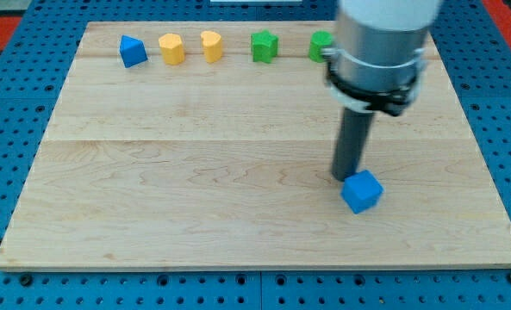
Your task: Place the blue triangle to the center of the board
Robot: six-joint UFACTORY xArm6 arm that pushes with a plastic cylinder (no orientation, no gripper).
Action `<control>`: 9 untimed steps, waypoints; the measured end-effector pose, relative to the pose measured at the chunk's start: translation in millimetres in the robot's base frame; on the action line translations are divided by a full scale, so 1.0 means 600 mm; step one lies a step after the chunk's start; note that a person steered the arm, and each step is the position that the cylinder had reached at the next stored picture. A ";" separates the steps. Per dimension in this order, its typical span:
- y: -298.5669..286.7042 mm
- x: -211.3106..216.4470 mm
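A blue triangle block (pixel 133 51) sits near the top left corner of the wooden board (pixel 195 172). A blue cube (pixel 362 191) lies right of the board's centre, toward the view's bottom. My tip (pixel 348 177) rests on the board at the cube's upper left corner, touching it or nearly so. The tip is far to the right of and below the blue triangle.
Along the board's top edge stand two yellow blocks (pixel 171 48) (pixel 211 45), a green star-like block (pixel 264 46) and another green block (pixel 320 46) partly hidden by the arm's body (pixel 380 43). Blue pegboard surrounds the board.
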State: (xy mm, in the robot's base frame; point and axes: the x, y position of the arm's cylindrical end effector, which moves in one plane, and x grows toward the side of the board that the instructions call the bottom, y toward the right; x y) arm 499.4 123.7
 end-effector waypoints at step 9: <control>-0.451 -0.159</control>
State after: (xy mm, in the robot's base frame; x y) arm 404.3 -146.7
